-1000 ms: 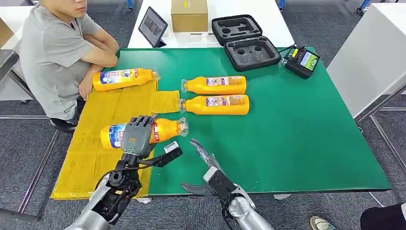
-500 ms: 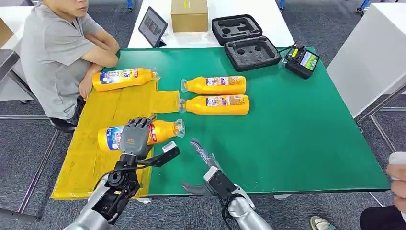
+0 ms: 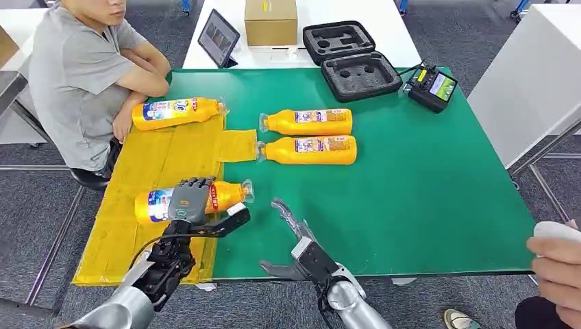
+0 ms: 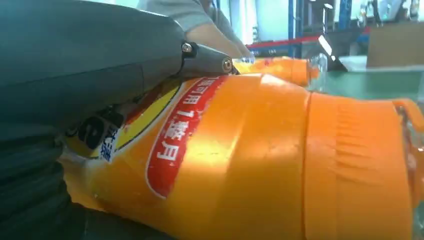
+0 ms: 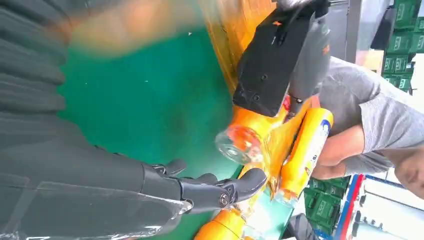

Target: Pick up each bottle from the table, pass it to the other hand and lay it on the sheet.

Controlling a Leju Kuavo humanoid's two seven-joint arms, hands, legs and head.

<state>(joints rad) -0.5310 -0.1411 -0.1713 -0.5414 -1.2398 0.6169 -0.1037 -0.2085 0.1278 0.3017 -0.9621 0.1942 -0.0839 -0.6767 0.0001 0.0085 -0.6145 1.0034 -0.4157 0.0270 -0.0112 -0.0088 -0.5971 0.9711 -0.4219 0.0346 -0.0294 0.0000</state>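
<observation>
Moved: since a second ago our left hand [image 3: 190, 199] has carried the bottle [image 3: 226, 194] further over the yellow sheet [image 3: 159, 154] and lower.
Grip: we grasp that bottle around its label, lying sideways, ready to set down flat.
Right hand [image 3: 293, 226]: released, fingers spread, holding nothing, just beside the bottle's cap end.
Room: bare sheet lies beyond our left hand; another bottle [image 3: 176, 112] rests at its far edge, near a seated person [image 3: 82, 75].
Waiting: two bottles [image 3: 308, 136] lie beyond the right hand.

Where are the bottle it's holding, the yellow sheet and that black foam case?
held bottle [image 3: 227, 192], head view, orange shoulder.
yellow sheet [image 3: 171, 152], head view, bare middle.
black foam case [image 3: 353, 51], head view, foam hinge area.
</observation>
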